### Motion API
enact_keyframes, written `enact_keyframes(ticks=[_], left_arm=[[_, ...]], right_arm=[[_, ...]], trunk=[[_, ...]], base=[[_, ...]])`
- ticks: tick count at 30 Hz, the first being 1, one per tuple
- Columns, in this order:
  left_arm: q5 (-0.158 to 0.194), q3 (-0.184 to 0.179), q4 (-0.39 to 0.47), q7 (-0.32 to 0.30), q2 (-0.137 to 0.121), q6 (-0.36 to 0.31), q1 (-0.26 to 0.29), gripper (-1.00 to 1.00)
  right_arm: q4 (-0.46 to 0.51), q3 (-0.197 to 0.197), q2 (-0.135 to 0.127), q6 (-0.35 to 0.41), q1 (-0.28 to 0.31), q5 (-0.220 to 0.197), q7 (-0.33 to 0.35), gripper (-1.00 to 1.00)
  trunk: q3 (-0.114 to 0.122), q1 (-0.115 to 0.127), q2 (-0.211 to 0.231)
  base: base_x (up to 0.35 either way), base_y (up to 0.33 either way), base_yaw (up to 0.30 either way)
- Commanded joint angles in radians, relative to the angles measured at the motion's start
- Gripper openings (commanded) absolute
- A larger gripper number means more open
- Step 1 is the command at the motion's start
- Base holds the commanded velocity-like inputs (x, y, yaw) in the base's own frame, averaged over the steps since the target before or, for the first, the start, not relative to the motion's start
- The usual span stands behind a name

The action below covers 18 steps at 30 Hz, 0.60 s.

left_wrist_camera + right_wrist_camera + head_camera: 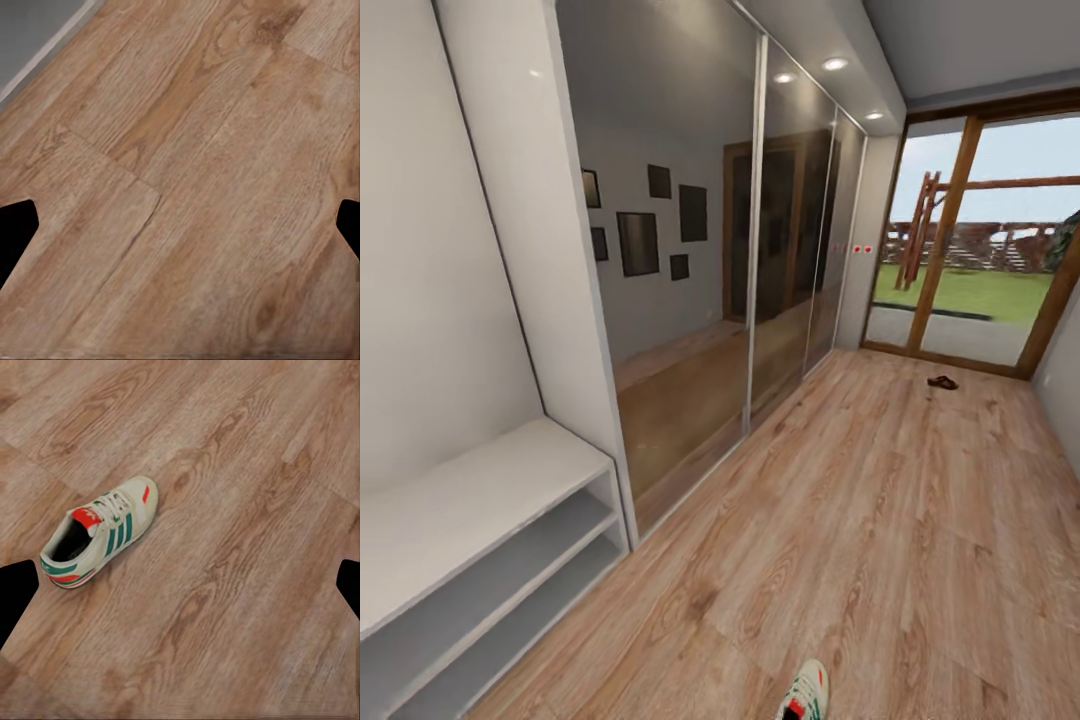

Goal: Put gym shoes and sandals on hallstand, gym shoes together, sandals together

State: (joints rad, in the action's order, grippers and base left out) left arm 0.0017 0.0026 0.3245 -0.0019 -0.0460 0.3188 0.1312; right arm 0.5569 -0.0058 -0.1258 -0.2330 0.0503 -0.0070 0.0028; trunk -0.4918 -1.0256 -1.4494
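White gym shoe (805, 693) cut off (heel hidden).

Warm light-brown wood grain runs across the corridor floor (880, 520), knots and darker streaks showing. The gym shoe (97, 532) is white with green side stripes and a red-orange tongue patch and toe mark. Down by the glass door, a dark brown sandal (942, 382). The hallstand (480, 540) is pale grey, its shelves shadowed.
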Motion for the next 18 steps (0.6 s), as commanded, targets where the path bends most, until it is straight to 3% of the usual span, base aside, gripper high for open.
enact_keyframes(ticks=[1,6,10,18], left_arm=[[0.001,0.0,-0.001,0.0,0.0,0.003,0.001,1.0],[0.002,0.002,-0.001,0.0,0.0,0.003,0.001,1.0],[0.003,0.001,-0.002,0.0,-0.001,0.003,0.001,1.0],[0.003,0.001,-0.002,0.0,-0.002,0.003,0.001,1.0]], right_arm=[[-0.003,-0.004,-0.001,-0.003,0.0,-0.001,0.0,1.0],[-0.005,-0.047,-0.001,-0.003,0.0,0.0,0.0,1.0],[-0.007,-0.111,-0.001,-0.003,0.0,0.001,0.001,1.0],[-0.013,-0.137,0.0,-0.003,0.0,0.006,0.002,1.0]], trunk=[[-0.002,0.001,-0.001],[-0.007,0.001,-0.001],[-0.011,0.001,-0.001],[-0.02,0.001,-0.001]], base=[[-0.231,-0.227,0.226],[-0.15,-0.237,0.226],[-0.043,-0.141,0.226],[-0.009,-0.028,0.218]])
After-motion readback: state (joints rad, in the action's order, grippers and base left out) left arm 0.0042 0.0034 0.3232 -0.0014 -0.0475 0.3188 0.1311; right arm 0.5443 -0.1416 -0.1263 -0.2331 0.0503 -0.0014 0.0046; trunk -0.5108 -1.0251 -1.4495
